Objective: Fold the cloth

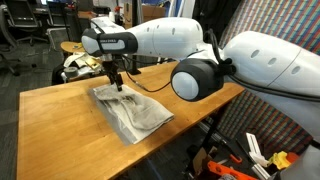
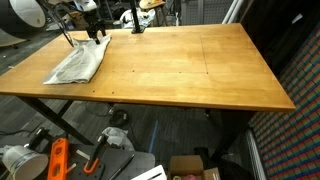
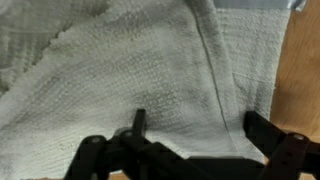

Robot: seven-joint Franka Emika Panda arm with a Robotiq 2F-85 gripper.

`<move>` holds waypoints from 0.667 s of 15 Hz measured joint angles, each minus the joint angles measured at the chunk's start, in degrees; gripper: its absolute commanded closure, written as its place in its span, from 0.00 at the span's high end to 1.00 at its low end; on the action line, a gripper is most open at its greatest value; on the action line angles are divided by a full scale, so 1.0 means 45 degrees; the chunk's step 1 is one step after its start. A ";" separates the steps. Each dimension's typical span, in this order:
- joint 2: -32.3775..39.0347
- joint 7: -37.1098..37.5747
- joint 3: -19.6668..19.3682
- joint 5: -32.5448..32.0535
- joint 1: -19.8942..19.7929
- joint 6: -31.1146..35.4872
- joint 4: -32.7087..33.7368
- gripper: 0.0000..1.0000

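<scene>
A grey-white cloth (image 1: 133, 110) lies crumpled on the wooden table (image 1: 70, 120); in an exterior view it sits near the table's far left corner (image 2: 80, 63). My gripper (image 1: 117, 82) hangs just over the cloth's far edge, also seen in an exterior view (image 2: 98, 30). In the wrist view the cloth (image 3: 120, 70) fills the frame, with a hem running down the right side. The gripper's fingers (image 3: 200, 130) are spread apart over the cloth, with nothing between them.
Bare wood shows right of the cloth in the wrist view (image 3: 300, 70). Most of the tabletop (image 2: 200, 60) is bare wood. Chairs and clutter stand behind the table (image 1: 75, 60). Tools lie on a low stand beside a box.
</scene>
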 measured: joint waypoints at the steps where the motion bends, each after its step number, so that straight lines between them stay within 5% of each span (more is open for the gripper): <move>1: 0.0015 0.0024 0.0000 0.0000 -0.0054 -0.0056 -0.0001 1.00; 10: 0.0094 0.0372 0.0001 0.0036 -0.0560 -0.0411 0.0001 1.00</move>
